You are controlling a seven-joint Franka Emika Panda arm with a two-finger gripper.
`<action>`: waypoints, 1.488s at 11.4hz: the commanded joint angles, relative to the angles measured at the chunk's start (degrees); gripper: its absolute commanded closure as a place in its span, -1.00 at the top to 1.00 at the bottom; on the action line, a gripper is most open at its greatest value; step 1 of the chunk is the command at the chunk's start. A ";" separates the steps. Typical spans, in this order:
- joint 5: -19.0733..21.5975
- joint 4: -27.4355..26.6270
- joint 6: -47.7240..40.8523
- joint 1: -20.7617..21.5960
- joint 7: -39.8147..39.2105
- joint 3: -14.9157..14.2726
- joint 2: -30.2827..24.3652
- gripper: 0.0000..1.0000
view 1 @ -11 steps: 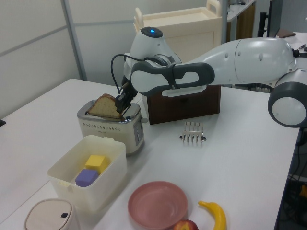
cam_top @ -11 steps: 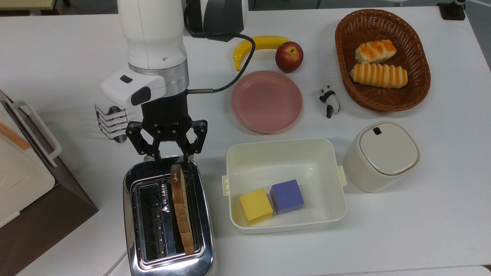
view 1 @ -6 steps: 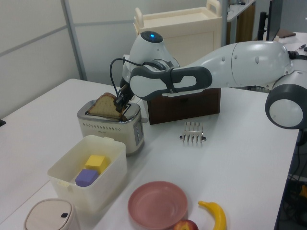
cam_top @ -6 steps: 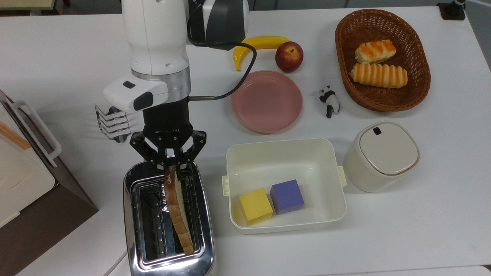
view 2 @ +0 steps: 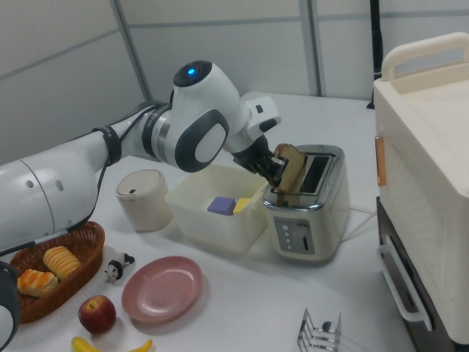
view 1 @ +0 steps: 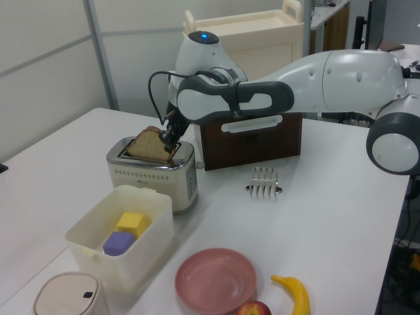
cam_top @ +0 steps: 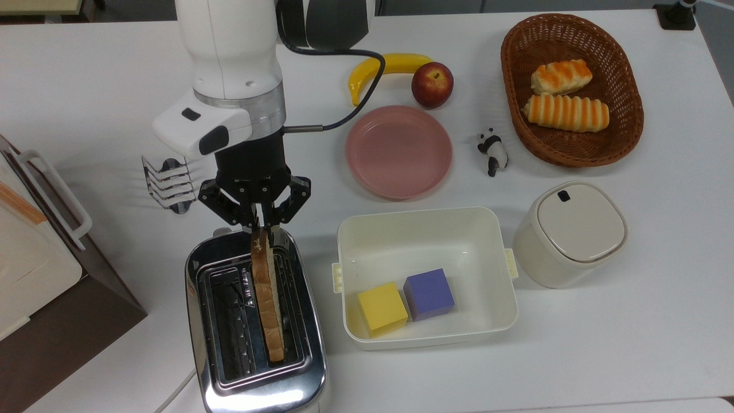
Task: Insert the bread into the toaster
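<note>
The bread [cam_top: 267,298], a tan slice with a dark crust, stands on edge in the chrome toaster's [cam_top: 202,350] slot on the top view's right, its upper part sticking out above the slot. My gripper [cam_top: 261,227] is shut on the slice's far end, just beyond the toaster's back edge. In the left view the bread [view 1: 148,144] rises over the toaster [view 1: 155,176] with the gripper [view 1: 172,136] pinching its right corner. In the right view the gripper [view 2: 277,168] holds the bread [view 2: 293,169] above the toaster [view 2: 307,217].
A small wire rack [cam_top: 165,184] stands just left of my gripper. A white bin [cam_top: 425,229] with a yellow and a purple cube sits right of the toaster. Beyond are a pink plate [cam_top: 398,151], a lidded pot [cam_top: 570,232], a basket [cam_top: 516,120] of rolls, and a brown cabinet [cam_top: 74,310] at left.
The fingers, apart around the bread's end one second ago, have closed on it. The slice stayed about straight along the slot, and the toaster shifted slightly.
</note>
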 commanded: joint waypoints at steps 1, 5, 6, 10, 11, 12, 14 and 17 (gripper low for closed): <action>2.16 -1.65 -3.10 0.18 2.10 0.05 -2.40 -0.64; 2.25 -1.56 -2.83 0.18 2.54 0.05 -2.40 -0.01; 2.25 -1.56 -2.83 0.18 2.63 0.05 -2.57 0.06; 1.64 -2.87 -7.19 0.27 4.65 -0.04 -5.46 0.51; 1.37 -3.05 -12.44 0.18 4.30 -0.47 -6.17 1.00; -0.63 -3.57 -16.85 0.18 4.04 -0.39 -7.57 1.00; -6.08 -5.24 -25.20 0.35 4.03 -0.13 -10.29 1.00; -6.28 -5.51 -37.43 2.45 4.73 0.05 -15.56 1.00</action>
